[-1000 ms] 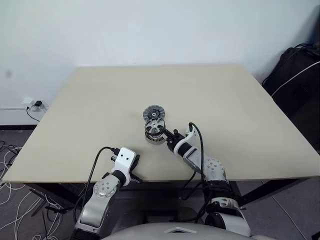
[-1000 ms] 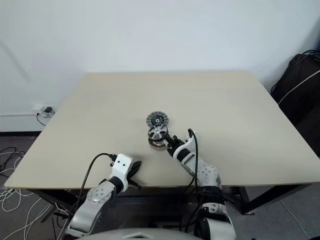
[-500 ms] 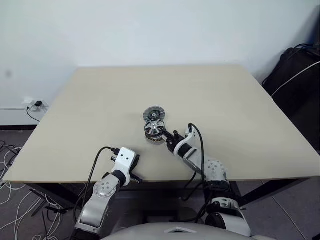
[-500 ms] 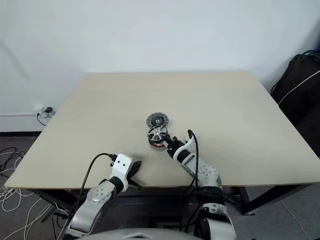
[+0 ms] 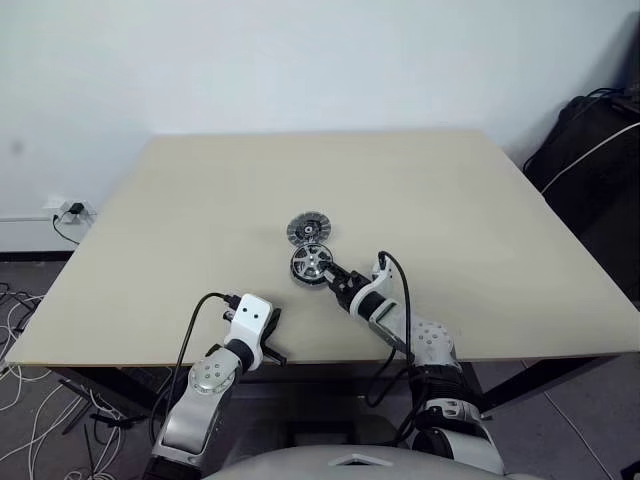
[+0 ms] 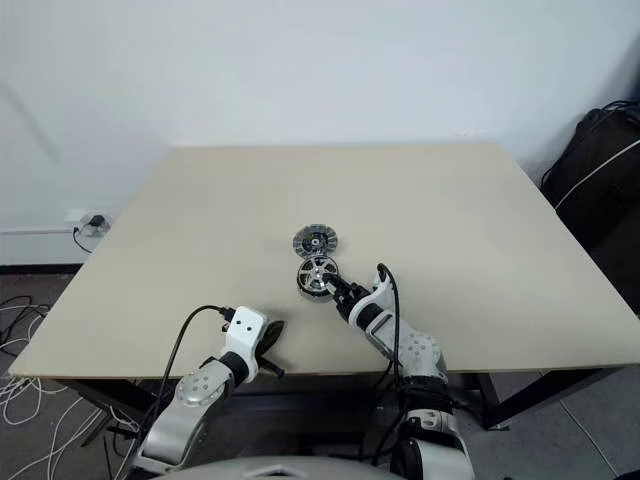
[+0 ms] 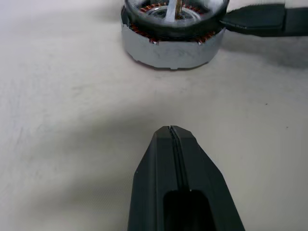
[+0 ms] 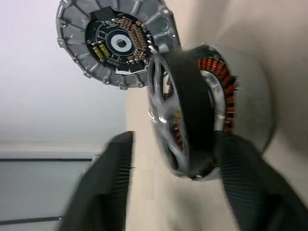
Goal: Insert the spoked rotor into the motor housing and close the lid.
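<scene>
The spoked rotor (image 5: 311,263) lies flat on top of the motor housing (image 7: 168,48), whose copper windings (image 8: 216,67) show under the rotor's dark rim. My right gripper (image 5: 334,279) is just in front of them, open, with one finger (image 8: 103,187) on each side of the rotor (image 8: 175,120) and neither pressing it. The lid (image 5: 309,229) lies on the table just behind the housing, its finned grey rim and inner face (image 8: 115,43) showing. My left gripper (image 7: 171,131) is shut on nothing, low over the table near its front edge, pointing at the housing.
The beige table (image 5: 450,200) is bare around the three parts. A black bag with a white cable (image 5: 590,140) stands on the floor at the right. Cables and a wall socket (image 5: 65,210) are at the left.
The rotor hung tilted above the housing in my right gripper; it has come down flat onto the housing, and the right gripper has opened. The left arm has not moved.
</scene>
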Controlling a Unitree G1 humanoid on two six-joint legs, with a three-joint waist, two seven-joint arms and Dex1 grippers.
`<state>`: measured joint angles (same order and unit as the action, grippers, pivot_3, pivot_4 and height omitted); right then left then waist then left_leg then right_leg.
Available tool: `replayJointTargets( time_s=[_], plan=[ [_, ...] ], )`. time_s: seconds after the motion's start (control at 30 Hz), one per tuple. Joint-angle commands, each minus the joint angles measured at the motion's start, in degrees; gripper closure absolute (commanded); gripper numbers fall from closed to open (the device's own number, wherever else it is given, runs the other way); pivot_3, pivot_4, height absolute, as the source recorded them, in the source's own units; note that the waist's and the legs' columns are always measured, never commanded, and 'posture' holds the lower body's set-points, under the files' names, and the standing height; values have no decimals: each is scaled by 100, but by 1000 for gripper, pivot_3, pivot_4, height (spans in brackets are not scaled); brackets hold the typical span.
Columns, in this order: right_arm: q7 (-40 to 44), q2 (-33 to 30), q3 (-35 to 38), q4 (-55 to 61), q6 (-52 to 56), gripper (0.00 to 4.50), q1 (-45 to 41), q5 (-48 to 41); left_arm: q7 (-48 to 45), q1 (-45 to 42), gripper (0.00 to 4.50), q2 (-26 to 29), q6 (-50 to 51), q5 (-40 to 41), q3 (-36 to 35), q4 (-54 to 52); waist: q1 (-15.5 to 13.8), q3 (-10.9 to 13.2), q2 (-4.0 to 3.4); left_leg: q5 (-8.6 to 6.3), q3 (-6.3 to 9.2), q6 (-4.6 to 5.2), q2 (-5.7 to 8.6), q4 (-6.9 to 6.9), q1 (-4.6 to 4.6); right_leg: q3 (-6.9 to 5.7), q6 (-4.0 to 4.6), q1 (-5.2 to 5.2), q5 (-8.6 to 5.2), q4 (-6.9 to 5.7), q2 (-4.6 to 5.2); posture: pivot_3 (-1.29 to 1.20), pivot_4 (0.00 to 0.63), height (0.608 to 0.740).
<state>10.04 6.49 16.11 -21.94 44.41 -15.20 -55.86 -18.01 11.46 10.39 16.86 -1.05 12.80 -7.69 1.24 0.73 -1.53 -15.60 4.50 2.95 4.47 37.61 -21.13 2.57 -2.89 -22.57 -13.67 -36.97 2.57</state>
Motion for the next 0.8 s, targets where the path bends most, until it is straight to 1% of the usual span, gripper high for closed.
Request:
replayJointTargets(
  time_s=[0.03,0.07,0.1,0.2,0.43,0.6,0.73,0.8],
  plan=[
    [-53,573,-111,71,55,537,272,16,12,-97,4500,-26,-90,46,-38,-104,8,-1,1,-2,0,-2,0,0,10,0,0,10,-1,1,0,0,0,740],
    [-49,564,-120,89,62,212,278,15,14,-98,4500,-30,-94,45,-36,-101,13,-1,3,-2,0,-2,0,0,15,0,0,14,-2,1,0,0,0,740],
    [-53,557,-127,118,76,42,287,7,14,-99,4500,-33,-97,46,-34,-98,16,-2,4,-2,0,-2,0,0,21,0,-1,20,-2,1,0,0,0,740],
    [-57,536,-149,299,109,42,330,-19,19,-102,4500,-46,-104,46,-30,-91,19,-2,4,-1,0,-3,0,1,24,0,-15,22,-8,1,-1,0,0,740],
    [-20,518,-206,773,156,42,440,-76,22,-105,4500,-86,-119,42,-4,-71,-9,0,7,-1,0,3,0,-5,14,0,-1,12,-2,7,0,0,0,740],
    [47,412,-444,1243,107,42,568,46,14,-132,4500,-119,-142,29,7,-29,-11,3,8,-2,0,4,0,-13,7,1,0,4,-3,8,1,0,0,740],
    [-109,174,-886,1795,-119,42,720,576,14,-148,4500,-129,-159,27,5,-9,13,5,7,-2,0,3,-2,-14,3,3,2,-3,-5,6,1,0,0,740],
    [-164,-11,-1275,2164,-512,42,827,1186,15,-155,4500,-131,-169,33,0,-4,9,6,7,-2,-1,1,-1,-13,2,3,0,-3,-6,6,1,0,0,740]
  ],
)
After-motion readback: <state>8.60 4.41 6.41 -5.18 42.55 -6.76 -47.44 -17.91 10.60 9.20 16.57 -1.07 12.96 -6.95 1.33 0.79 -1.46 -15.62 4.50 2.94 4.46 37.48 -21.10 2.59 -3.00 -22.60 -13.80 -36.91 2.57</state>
